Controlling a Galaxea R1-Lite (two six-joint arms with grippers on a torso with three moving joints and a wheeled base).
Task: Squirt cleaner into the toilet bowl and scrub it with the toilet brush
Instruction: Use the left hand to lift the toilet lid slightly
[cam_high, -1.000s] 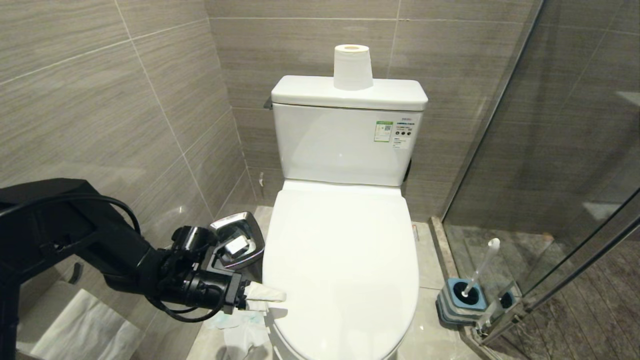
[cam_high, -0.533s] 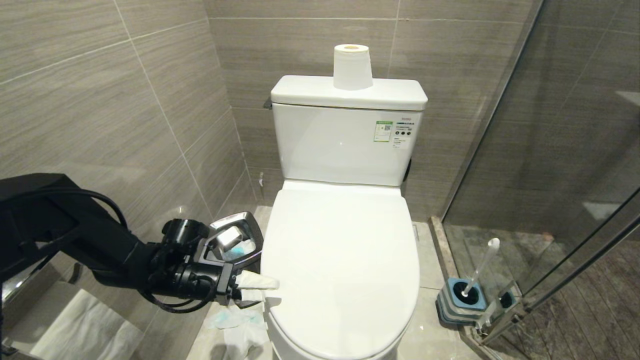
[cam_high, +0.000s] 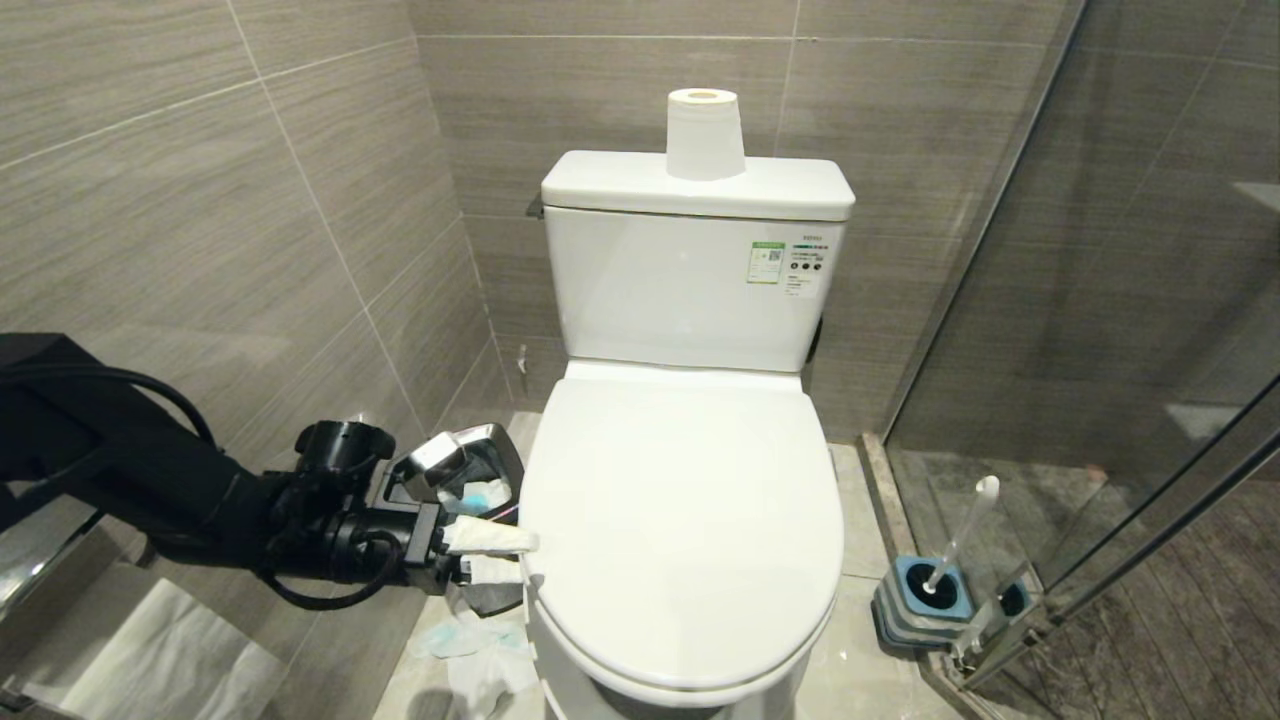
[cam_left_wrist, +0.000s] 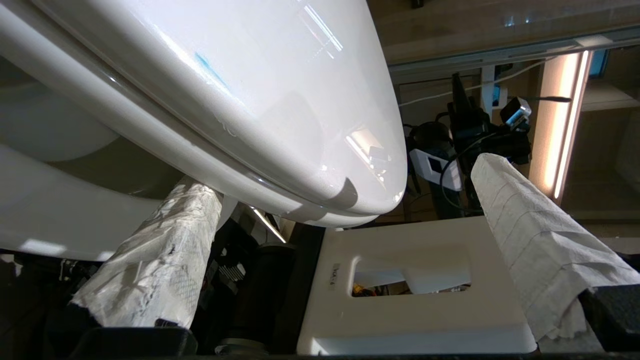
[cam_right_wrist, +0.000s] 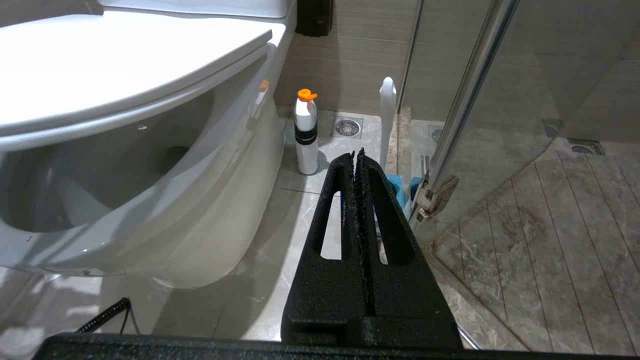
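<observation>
In the middle of the small tiled bathroom the big white toilet is standing, and its toilet bowl (cam_right_wrist: 150, 200) is looking shiny and round under the seat. The lid (cam_high: 680, 520) is lying almost flat over the bowl, lifted just a little at the front, so a dark gap is showing there. A tiny blue smear of the cleaner (cam_left_wrist: 207, 70) is sitting on the glossy white lid in the left wrist view. A roll of toilet paper (cam_high: 705, 135) is standing on top of the tank (cam_high: 690, 290). The left gripper (cam_high: 495, 552) is reaching in from the side at the front left edge of the lid. Its two fingers (cam_high: 490, 537) are wrapped in white paper and are spread wide apart, one above the edge of the lid and one below it, and they are not squeezing it. A small steel bin (cam_high: 480, 475) is standing just behind that gripper, and crumpled tissues (cam_high: 480, 650) are lying on the floor below it. The toilet brush (cam_high: 960, 535) is leaning in its blue-topped holder (cam_high: 925, 600) on the floor by the glass door, well apart from both grippers. The right gripper (cam_right_wrist: 357, 155) is hanging low near the floor on the brush side, with its black fingers pressed tight together and holding nothing. A white bottle with an orange cap (cam_right_wrist: 306, 132) is standing beside the toilet, close to the brush.
</observation>
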